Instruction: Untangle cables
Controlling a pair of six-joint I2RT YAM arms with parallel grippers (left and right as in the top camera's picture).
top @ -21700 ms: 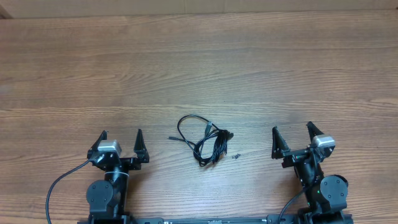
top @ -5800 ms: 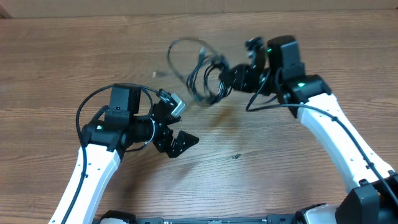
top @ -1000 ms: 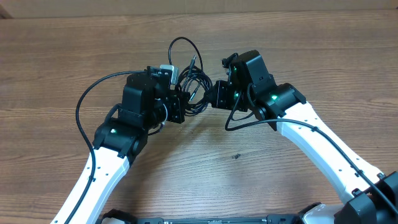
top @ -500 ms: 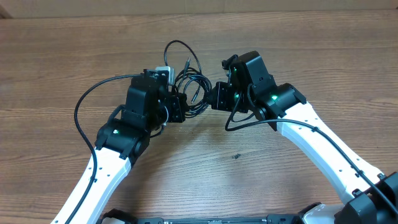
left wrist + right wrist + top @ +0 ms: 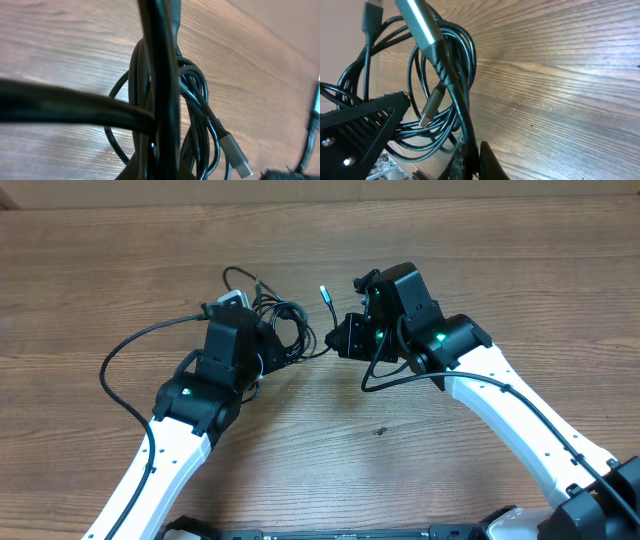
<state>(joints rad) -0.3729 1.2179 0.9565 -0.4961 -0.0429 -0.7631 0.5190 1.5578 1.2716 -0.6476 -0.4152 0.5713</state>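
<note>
Brown wood-grain table [image 5: 480, 250] underneath. Held well above it, between both grippers: cables [image 5: 283, 330], a loose black coil bunched toward the left side, with one strand running across to the right. Silver plug [image 5: 325, 293] sticking up free, just beside the right gripper. Left gripper [image 5: 272, 348] clamped tight on the coil's bundle. Right gripper [image 5: 336, 340] pinched shut on a single strand, seen from the right wrist dropping straight down between the fingertips [image 5: 490, 165].

Probably mid-pull, drawing one strand out of the loops. To do it well: pull apart slowly and level, watch for loops cinching into a knot, and ease off if the coil tightens rather than slides. Better to lead the plug end back through a loop than to drag against it.

White arms [image 5: 170, 450] angled in from the near edge, meeting over mid-table.
</note>
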